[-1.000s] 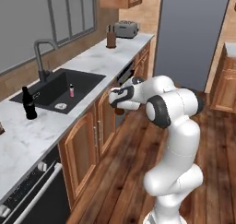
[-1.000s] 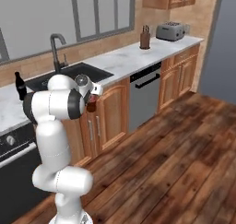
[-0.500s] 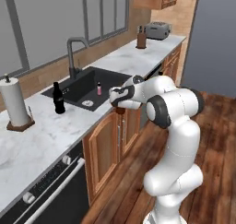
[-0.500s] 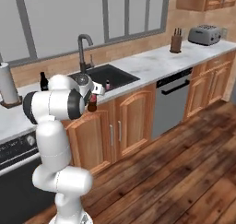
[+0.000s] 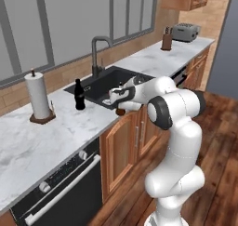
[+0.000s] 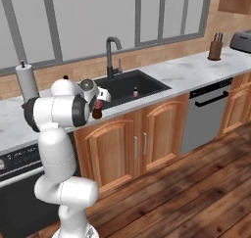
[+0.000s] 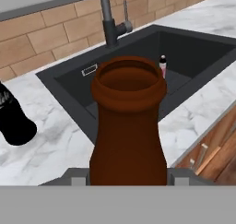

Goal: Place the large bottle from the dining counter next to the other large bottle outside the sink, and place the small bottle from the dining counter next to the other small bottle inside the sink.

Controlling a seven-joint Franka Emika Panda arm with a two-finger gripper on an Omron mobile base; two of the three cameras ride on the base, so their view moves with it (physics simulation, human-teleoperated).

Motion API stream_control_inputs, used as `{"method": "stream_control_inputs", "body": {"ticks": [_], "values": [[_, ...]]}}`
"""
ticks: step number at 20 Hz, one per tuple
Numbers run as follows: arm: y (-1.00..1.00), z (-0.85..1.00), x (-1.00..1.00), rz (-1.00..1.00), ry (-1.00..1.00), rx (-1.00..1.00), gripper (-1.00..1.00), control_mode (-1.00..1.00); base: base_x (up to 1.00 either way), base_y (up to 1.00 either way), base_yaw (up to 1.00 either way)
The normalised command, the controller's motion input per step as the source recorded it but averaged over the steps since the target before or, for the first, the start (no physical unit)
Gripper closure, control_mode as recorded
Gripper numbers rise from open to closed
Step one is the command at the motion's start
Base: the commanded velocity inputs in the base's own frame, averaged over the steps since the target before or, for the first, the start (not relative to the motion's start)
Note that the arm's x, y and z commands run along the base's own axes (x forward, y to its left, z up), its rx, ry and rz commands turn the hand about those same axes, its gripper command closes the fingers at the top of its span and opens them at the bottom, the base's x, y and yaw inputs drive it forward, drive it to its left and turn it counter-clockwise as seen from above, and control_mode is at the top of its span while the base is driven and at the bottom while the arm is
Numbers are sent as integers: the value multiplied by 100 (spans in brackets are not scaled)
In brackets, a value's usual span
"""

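Observation:
My gripper (image 5: 119, 101) is shut on the large bottle (image 7: 128, 121), brown glass, held over the counter's front edge just in front of the sink (image 5: 131, 78). In the hand view the bottle's brown body stands between the fingertips. The other large bottle (image 5: 80, 95), black, stands on the marble left of the basin and shows as a black shape (image 7: 13, 119) in the hand view. The other small bottle (image 6: 135, 91) stands inside the sink (image 6: 147, 83), also seen past the brown bottle (image 7: 162, 64). The dining counter and its small bottle are out of view.
A tall dark faucet (image 5: 96, 53) rises behind the basin. A paper towel roll (image 5: 38, 98) stands on the counter to the left. A knife block (image 6: 214, 46) and a toaster (image 5: 186, 31) sit far right. Wooden cabinets and a dishwasher (image 6: 210, 114) line the counter front.
The whole picture has shifted: the base has turned to the left, so the sink and black bottle now lie right in front. The gripper still holds the brown bottle.

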Motion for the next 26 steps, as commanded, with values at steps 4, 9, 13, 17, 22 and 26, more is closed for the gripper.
{"method": "stream_control_inputs", "body": {"ticks": [4,9,13,17,22,26], "values": [[0,0,0,0,0,0,100,100,29,12,21],[0,0,0,0,0,0,100,100,33,8,21],[0,0,0,0,0,0,100,100,47,3,17],[0,0,0,0,0,0,100,100,50,1,15],[0,0,0,0,0,0,100,100,44,0,12],[0,0,0,0,0,0,100,100,46,0,9]]}}
